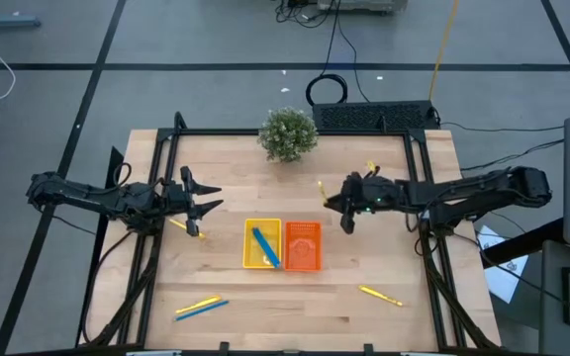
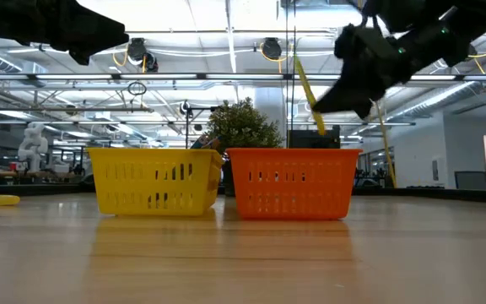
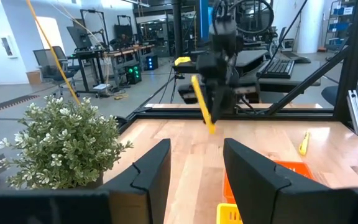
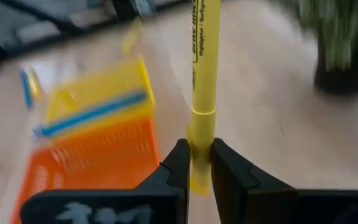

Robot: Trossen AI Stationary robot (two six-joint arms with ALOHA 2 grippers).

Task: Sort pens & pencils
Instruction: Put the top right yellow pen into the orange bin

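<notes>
Highlighter [image 4: 204, 74] clamped between right gripper's [image 4: 196, 163] jaws, pointing outward.

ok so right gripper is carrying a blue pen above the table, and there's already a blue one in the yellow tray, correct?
Not quite: the pen held by the right gripper is yellow, not blue. The right wrist view shows its fingers shut on a yellow barrel, and the low view shows it hanging above the table. The rest holds: a blue pen already lies in the yellow tray, as the high view shows.
</notes>
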